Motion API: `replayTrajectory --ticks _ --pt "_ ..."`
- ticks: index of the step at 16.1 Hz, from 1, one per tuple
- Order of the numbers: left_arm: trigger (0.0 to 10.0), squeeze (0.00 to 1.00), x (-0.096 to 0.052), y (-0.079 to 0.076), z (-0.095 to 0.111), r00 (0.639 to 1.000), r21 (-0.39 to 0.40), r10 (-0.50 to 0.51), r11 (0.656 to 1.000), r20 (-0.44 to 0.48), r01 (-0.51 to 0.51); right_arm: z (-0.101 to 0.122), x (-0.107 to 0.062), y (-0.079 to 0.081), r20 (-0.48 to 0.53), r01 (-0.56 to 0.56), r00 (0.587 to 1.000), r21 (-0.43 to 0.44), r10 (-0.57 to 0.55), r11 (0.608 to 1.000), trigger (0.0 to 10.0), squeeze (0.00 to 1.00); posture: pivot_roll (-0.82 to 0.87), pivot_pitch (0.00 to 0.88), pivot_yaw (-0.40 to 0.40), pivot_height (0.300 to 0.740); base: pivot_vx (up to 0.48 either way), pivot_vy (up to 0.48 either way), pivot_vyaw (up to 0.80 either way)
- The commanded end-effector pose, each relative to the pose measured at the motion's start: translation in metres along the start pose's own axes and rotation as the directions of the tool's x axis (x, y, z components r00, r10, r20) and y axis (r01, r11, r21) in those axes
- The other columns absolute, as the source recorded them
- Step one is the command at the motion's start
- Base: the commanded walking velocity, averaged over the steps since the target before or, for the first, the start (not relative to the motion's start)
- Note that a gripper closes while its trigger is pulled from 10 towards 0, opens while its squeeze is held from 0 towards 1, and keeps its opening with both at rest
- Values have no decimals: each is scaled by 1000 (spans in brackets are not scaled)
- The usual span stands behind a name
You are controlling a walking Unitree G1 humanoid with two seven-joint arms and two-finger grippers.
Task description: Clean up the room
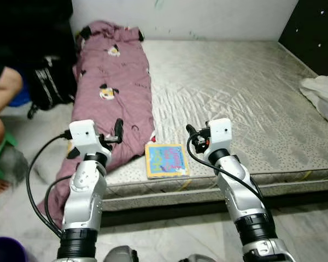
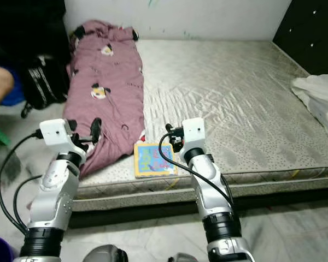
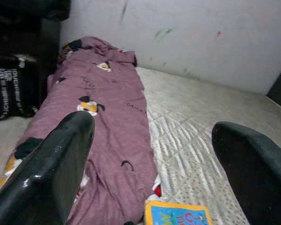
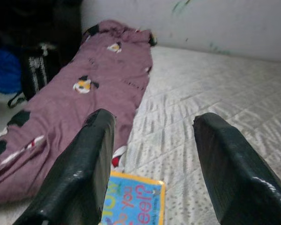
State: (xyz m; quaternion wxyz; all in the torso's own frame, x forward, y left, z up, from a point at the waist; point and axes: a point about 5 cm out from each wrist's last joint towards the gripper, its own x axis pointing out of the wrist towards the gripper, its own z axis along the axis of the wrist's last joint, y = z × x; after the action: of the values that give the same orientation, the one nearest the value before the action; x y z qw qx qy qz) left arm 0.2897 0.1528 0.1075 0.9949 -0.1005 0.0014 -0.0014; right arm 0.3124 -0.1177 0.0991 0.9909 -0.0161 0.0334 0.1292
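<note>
book (image 1: 165,160) at mattress (image 1: 246,93) edge, beside purple blanket (image 1: 116,82).
left gripper (image 3: 154,164) and right gripper (image 4: 152,159) both spread wide, empty, above it.

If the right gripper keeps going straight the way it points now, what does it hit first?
Probably the bare mattress farther back, not the colourful book at the mattress edge, which lies below and to the left of the open right gripper. The straight path would pass over it; depth is unclear.

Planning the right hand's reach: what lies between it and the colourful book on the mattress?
Nothing: in the left eye view only bare mattress separates the open right hand from the book.
</note>
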Motion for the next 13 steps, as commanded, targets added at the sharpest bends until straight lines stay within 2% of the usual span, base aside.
replayTrajectory --ticks 1,11,13 --pt "10000 0 3 -8 5 999 1 -35 999 19 35 2 -1 -9 7 32 999 -5 -32 999 10000 0 33 0 -43 740 375 0 -800" --pt "10000 0 3 -8 5 999 9 -39 999 17 39 3 -1 -8 10 27 1000 -11 -26 1000 10000 0 35 0 -42 740 374 0 0" --pt "10000 0 3 -9 5 999 8 -41 999 19 41 3 0 -7 9 23 1000 -12 -23 1000 10000 0 35 0 -42 740 163 0 0"
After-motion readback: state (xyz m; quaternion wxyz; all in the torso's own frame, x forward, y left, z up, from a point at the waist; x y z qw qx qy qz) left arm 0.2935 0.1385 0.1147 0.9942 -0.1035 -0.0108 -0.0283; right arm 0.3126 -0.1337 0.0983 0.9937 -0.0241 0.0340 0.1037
